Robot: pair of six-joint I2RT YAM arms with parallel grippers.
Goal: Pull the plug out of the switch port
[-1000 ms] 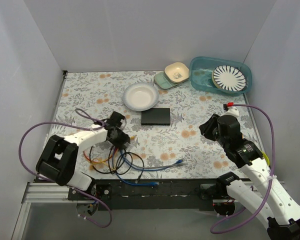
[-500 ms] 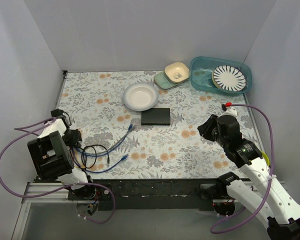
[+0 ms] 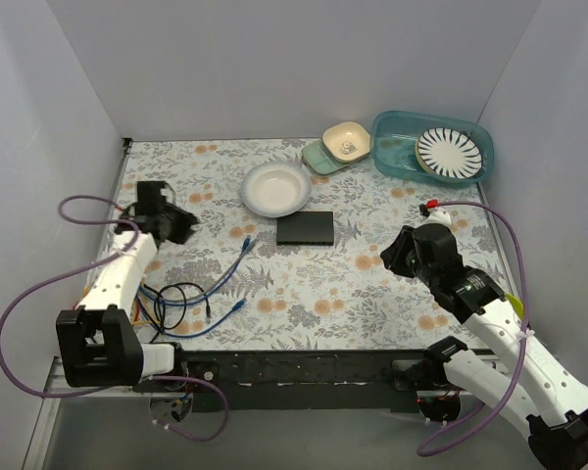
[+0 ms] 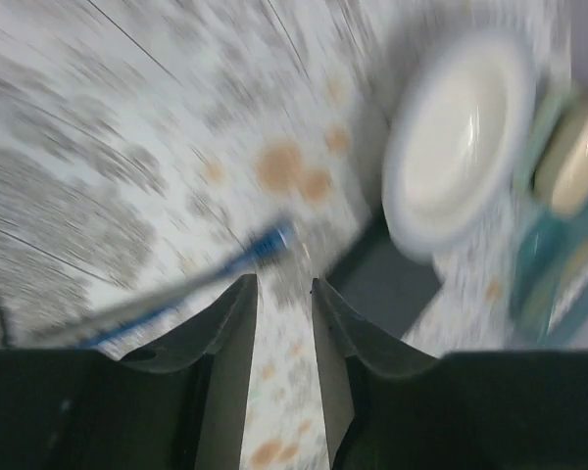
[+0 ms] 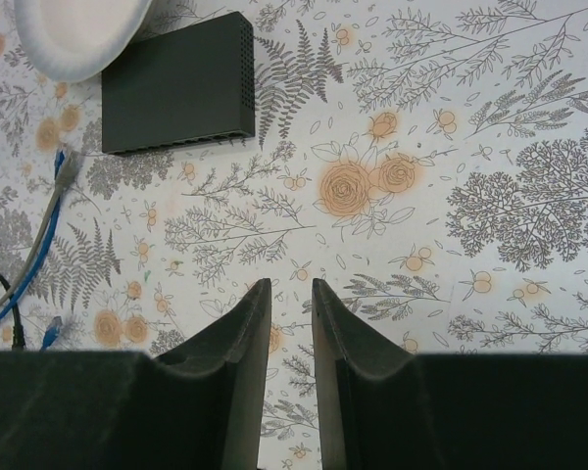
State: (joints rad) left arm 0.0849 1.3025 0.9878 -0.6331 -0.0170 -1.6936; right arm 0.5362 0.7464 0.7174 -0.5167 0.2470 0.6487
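The switch [image 3: 306,228] is a flat matte-black box lying mid-table, just in front of a white plate. It also shows in the left wrist view [image 4: 387,284], blurred, and in the right wrist view [image 5: 176,83]. A blue cable ends in a plug [image 3: 252,246] that lies on the cloth left of the switch, apart from it. The plug also shows in the wrist views [image 4: 270,239] [image 5: 65,166]. My left gripper [image 3: 184,225] hovers at the far left, jaws narrowly apart and empty [image 4: 284,284]. My right gripper [image 3: 396,257] hovers right of the switch, jaws narrowly apart and empty [image 5: 291,284].
The white plate [image 3: 275,188] sits behind the switch. A green dish [image 3: 320,158], a beige bowl [image 3: 346,141] and a teal bin [image 3: 392,162] holding a striped plate stand at the back right. Coiled black, orange and blue cables [image 3: 171,302] lie at the front left.
The cable bundle was dragged left, its blue plug now lying left of the switch. My left arm swung out to the left edge, then up and away. My right gripper edged slightly left.
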